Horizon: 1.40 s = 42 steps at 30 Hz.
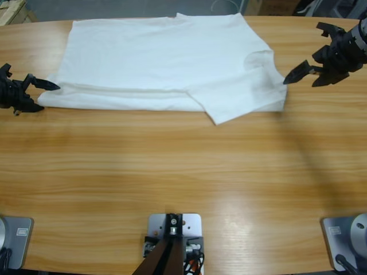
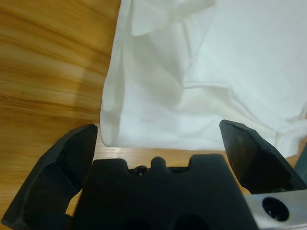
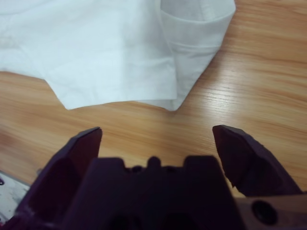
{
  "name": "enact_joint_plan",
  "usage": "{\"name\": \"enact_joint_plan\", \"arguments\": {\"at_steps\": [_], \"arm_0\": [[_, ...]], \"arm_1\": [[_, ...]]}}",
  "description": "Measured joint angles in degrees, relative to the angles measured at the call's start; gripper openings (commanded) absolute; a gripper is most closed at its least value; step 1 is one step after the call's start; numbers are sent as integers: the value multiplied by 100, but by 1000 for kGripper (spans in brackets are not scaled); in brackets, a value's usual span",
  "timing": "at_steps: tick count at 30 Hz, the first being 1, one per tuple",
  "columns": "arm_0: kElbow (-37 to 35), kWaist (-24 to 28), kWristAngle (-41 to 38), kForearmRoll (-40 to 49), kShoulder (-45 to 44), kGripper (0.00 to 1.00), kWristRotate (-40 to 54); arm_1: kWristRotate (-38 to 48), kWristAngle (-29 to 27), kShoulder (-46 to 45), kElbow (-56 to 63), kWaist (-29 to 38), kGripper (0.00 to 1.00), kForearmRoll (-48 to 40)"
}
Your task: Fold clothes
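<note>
The clothes are one white T-shirt, lying partly folded across the far half of the table, its near edge doubled over and a sleeve flap pointing toward the front right. My left gripper sits at the shirt's left end, open, its jaws reaching over the cloth's edge. My right gripper hovers off the shirt's right edge, open and holding nothing. In the right wrist view the folded sleeve corner lies ahead of the jaws.
Bare wooden tabletop fills the whole near half. The table's far edge runs just behind the shirt, with boxes and clutter beyond it.
</note>
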Motion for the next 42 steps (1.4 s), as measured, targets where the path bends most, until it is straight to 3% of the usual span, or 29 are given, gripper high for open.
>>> {"name": "enact_joint_plan", "arguments": {"at_steps": [7, 8, 11, 13, 15, 17, 36, 42], "arm_0": [[-1, 0, -23, -162, 137, 999, -35], [-1, 0, -34, -190, 148, 951, -35], [-1, 0, -68, -283, 200, 565, -35], [-3, 0, -88, -348, 241, 480, -35], [-4, 5, -92, -387, 282, 298, -35], [-7, 18, -95, -414, 350, 1, -35], [118, 194, -578, -574, 632, 0, -35], [348, 542, -817, -573, 459, 0, -8]], "arm_1": [[0, 0, -1, 0, -2, 941, 0], [0, 0, -1, 0, -4, 941, 0], [0, 0, -1, 0, -20, 941, 0], [0, 0, -1, 0, -24, 941, 0], [0, 0, -1, 0, -25, 941, 3], [0, 0, -1, -1, -27, 941, 6], [86, 14, -73, -139, -34, 945, 178], [494, 531, -343, 428, -391, 941, -351]]}}
